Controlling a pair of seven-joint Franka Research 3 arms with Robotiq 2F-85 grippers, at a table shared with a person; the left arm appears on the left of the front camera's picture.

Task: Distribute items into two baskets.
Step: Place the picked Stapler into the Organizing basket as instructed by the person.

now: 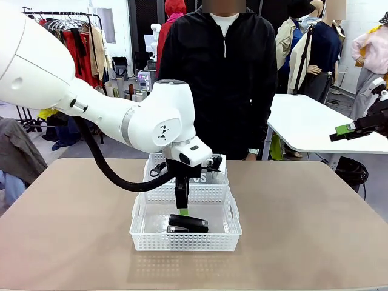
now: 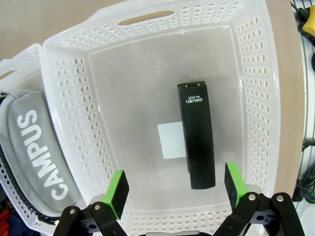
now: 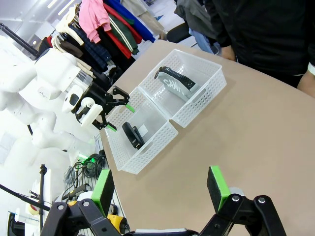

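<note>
My left gripper (image 1: 182, 209) hangs open just above the near white basket (image 1: 182, 242), fingers pointing down. Under it, on the basket floor, lies the black stapler (image 1: 188, 224), free of the pads. In the left wrist view the stapler (image 2: 197, 135) sits between and beyond the open green pads (image 2: 118, 189), beside a white label. The grey "CAMPUS" pouch (image 2: 39, 157) lies in the far basket (image 1: 209, 193), which touches the near one. My right gripper (image 3: 160, 189) is open and empty, high off to the table's right (image 1: 348, 128).
A person in black stands at the far edge behind the baskets, a wrist with a watch (image 1: 253, 152) at the table edge. A white table (image 1: 303, 121) stands at the back right, a clothes rack (image 1: 66, 42) at the back left. Bare tabletop (image 1: 315, 218) surrounds the baskets.
</note>
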